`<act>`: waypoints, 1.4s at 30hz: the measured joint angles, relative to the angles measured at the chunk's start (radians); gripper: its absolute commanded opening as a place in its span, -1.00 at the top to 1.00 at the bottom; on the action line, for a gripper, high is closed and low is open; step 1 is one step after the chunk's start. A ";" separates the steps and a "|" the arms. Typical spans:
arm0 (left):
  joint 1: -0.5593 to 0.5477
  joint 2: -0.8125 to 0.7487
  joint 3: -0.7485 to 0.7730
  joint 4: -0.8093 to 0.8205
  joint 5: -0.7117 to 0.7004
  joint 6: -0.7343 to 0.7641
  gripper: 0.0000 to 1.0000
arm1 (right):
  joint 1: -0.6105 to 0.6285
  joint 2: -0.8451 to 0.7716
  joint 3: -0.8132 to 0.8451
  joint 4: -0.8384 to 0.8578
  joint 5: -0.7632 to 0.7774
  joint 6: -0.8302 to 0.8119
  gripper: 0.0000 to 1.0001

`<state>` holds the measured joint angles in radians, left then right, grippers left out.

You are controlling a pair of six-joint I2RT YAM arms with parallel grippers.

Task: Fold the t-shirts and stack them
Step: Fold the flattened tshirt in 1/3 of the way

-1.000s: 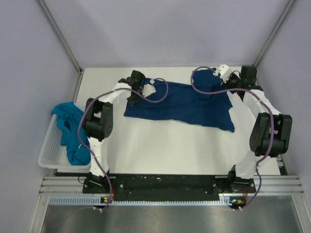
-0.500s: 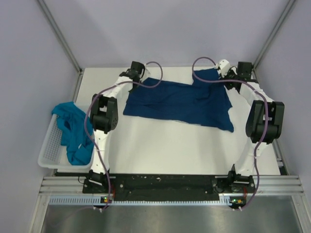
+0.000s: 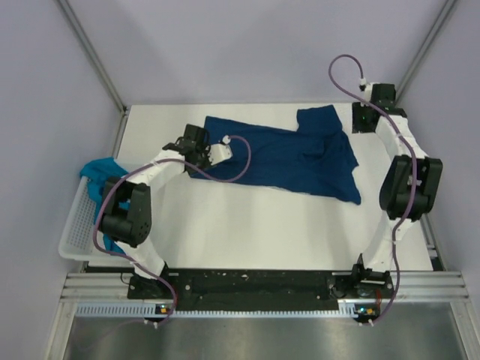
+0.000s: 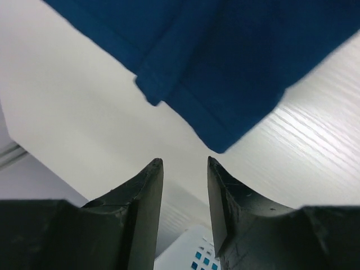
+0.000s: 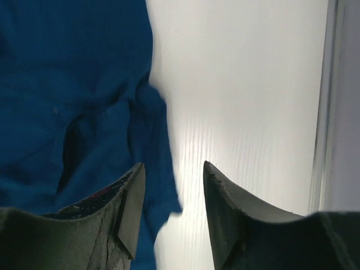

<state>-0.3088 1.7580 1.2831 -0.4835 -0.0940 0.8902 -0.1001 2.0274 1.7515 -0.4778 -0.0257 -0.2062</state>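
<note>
The dark navy t-shirt (image 3: 285, 154) lies spread on the far half of the white table, with no print showing. My left gripper (image 3: 193, 144) is open and empty at the shirt's near-left corner. In the left wrist view its jaws (image 4: 184, 163) stand apart over bare table, just short of the navy hem (image 4: 236, 62). My right gripper (image 3: 367, 116) is open and empty beside the shirt's far-right sleeve. In the right wrist view (image 5: 171, 166) the navy cloth (image 5: 67, 84) lies under the left finger. The teal t-shirt (image 3: 101, 187) is bunched in the basket, partly hidden by my left arm.
The white lattice basket (image 3: 75, 232) sits at the table's left edge; its rim also shows in the left wrist view (image 4: 197, 253). Grey walls with metal rails close in the back and sides. A rail runs along the table's right edge (image 5: 332, 101).
Both grippers have let go of the navy shirt's far edge. The left arm swung back toward the near left, the right arm pulled off to the right. The shirt now lies flat.
</note>
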 measured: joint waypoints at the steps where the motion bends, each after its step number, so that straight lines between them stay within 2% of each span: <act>1: -0.001 -0.024 -0.049 0.016 0.016 0.038 0.13 | -0.002 -0.051 -0.054 -0.009 0.016 0.045 0.00; 6: 0.007 -0.002 -0.139 0.062 0.036 0.139 0.13 | -0.012 -0.374 -0.409 -0.089 0.041 0.229 -0.14; 11: 0.007 0.068 -0.137 0.105 0.053 0.167 0.21 | -0.030 -0.519 -0.652 -0.116 0.029 0.331 -0.17; 13: 0.007 0.078 -0.138 0.118 0.050 0.174 0.34 | -0.050 -0.526 -0.731 -0.106 0.009 0.360 -0.17; 15: 0.006 0.080 -0.139 0.143 0.052 0.175 0.62 | -0.074 -0.526 -0.816 -0.087 -0.015 0.391 -0.14; 16: 0.007 0.084 -0.140 0.155 0.052 0.173 0.89 | -0.084 -0.525 -0.850 -0.083 -0.026 0.403 -0.07; 17: 0.007 0.086 -0.142 0.165 0.052 0.169 1.00 | -0.090 -0.522 -0.869 -0.084 -0.034 0.412 0.02; 19: 0.007 0.088 -0.146 0.173 0.050 0.159 1.00 | -0.101 -0.498 -0.891 -0.061 -0.054 0.430 0.42; 21: 0.007 0.088 -0.154 0.183 0.049 0.155 1.00 | -0.109 -0.472 -0.893 -0.028 -0.071 0.445 0.75; 23: 0.006 0.084 -0.172 0.202 0.042 0.152 1.00 | -0.127 -0.464 -0.896 0.005 -0.092 0.455 0.94; 24: 0.006 0.078 -0.180 0.207 0.039 0.151 1.00 | -0.136 -0.464 -0.902 0.019 -0.101 0.459 0.99; 29: 0.001 -0.001 -0.265 0.171 0.029 0.142 1.00 | -0.191 -0.517 -0.956 0.051 -0.122 0.462 1.00; 35: -0.059 -0.166 -0.410 0.022 0.053 0.095 1.00 | -0.200 -0.568 -0.982 0.050 -0.108 0.443 1.00; 36: -0.089 -0.202 -0.444 -0.005 0.051 0.085 0.99 | -0.206 -0.572 -0.985 0.055 -0.102 0.442 0.95; 37: -0.114 -0.229 -0.466 -0.029 0.053 0.077 0.72 | -0.215 -0.575 -0.988 0.053 -0.094 0.442 0.83; 39: -0.177 -0.289 -0.509 -0.097 0.062 0.056 0.35 | -0.239 -0.585 -0.994 0.055 -0.081 0.443 0.21; 40: -0.196 -0.309 -0.515 -0.140 0.082 0.043 0.22 | -0.253 -0.593 -0.999 0.058 -0.074 0.444 0.08; 41: -0.204 -0.323 -0.515 -0.174 0.094 0.036 0.01 | -0.265 -0.602 -1.002 0.057 -0.061 0.445 0.03; 42: -0.206 -0.339 -0.515 -0.210 0.101 0.024 -0.04 | -0.274 -0.609 -1.005 0.058 -0.049 0.450 0.01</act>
<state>-0.5144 1.4193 0.7677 -0.6933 0.0071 0.9138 -0.3740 1.4185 0.7467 -0.4194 -0.0750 0.2440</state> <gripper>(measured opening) 0.360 0.400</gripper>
